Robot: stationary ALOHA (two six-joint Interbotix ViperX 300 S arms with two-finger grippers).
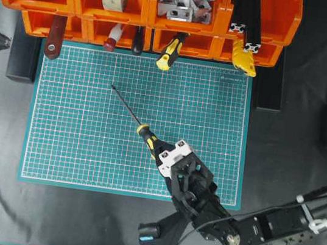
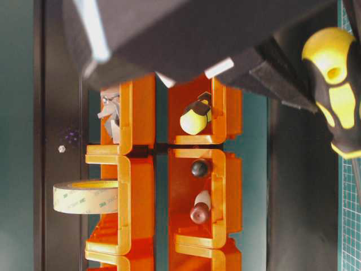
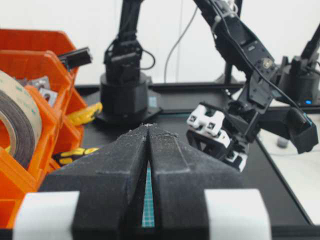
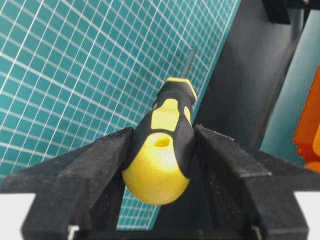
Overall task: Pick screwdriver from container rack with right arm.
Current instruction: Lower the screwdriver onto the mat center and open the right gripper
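The yellow-and-black-handled screwdriver (image 1: 147, 135) was gripped by the right arm's black pincer (image 1: 158, 152), clear of the orange plastic container rack (image 1: 145, 15); the left pincer (image 3: 148, 131) was closed.

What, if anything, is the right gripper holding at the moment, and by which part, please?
The right gripper holds the screwdriver by the butt end of its yellow-and-black handle, shaft pointing away over the green mat.

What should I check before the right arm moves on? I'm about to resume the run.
1. Right gripper shut on the screwdriver handle: ok.
2. Screwdriver out of the container rack: ok, it is over the green mat.
3. Shaft tip clear of the rack: ok.
4. Screwdriver handle lifted off the mat: ok.
5. Left gripper shut and away from the right arm: ok.
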